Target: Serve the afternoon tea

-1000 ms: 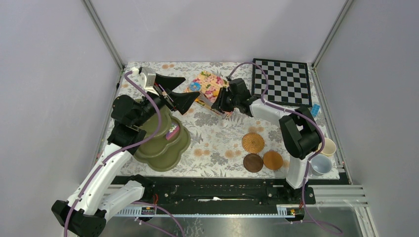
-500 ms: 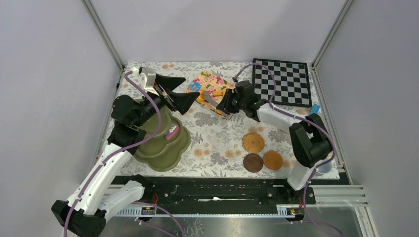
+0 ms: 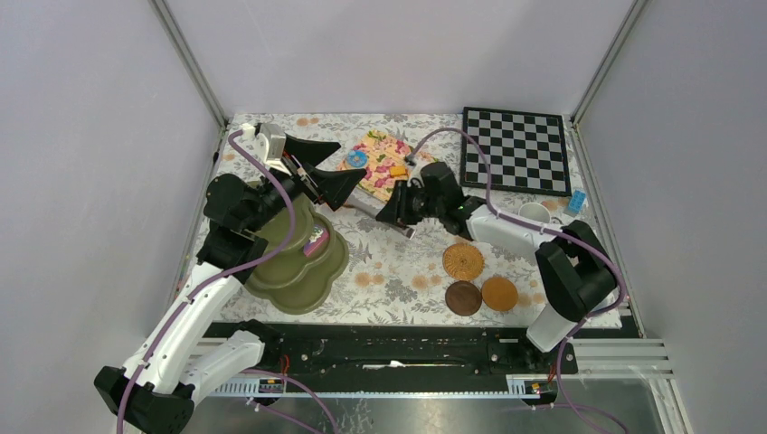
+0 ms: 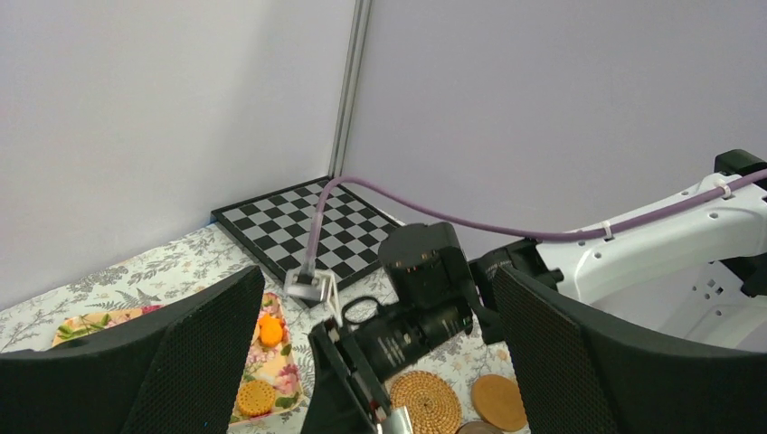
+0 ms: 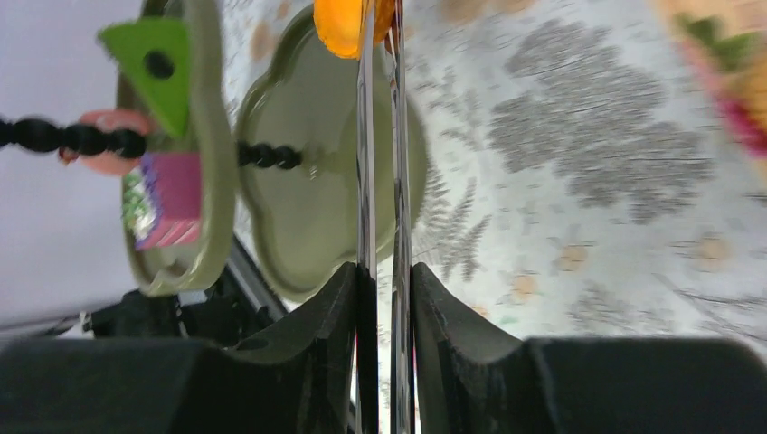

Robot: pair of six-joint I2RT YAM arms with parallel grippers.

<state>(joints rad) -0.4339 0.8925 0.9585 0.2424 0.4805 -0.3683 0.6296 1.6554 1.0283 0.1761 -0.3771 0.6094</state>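
Afternoon tea pastries (image 3: pixel 396 169) lie on a floral tray (image 3: pixel 375 145) at the far middle of the table. One orange pastry (image 5: pixel 348 23) is pinched at the tip of the metal tongs (image 5: pixel 365 181). Your right gripper (image 5: pixel 384 271) is squeezed tight on those tongs, which point toward the olive-green stand (image 3: pixel 303 289) at the left.

Your left gripper (image 3: pixel 347 160) hangs above the stand's far side with its jaws spread wide and nothing in them, well above the tongs' tip. On the stand's tiers you can make out a green wedge (image 5: pixel 154 50) and a purple piece (image 5: pixel 167 199).

Three coasters (image 3: pixel 463 261) sit near the right arm, with the chessboard (image 3: pixel 516 149) behind it by the back wall. Bare flowered cloth (image 3: pixel 398 262) lies between the stand and the coasters. Walls close in on the left, back and right.

The right arm covers most of the mugs; only one pale rim (image 3: pixel 534 213) shows, its colour hard to tell.
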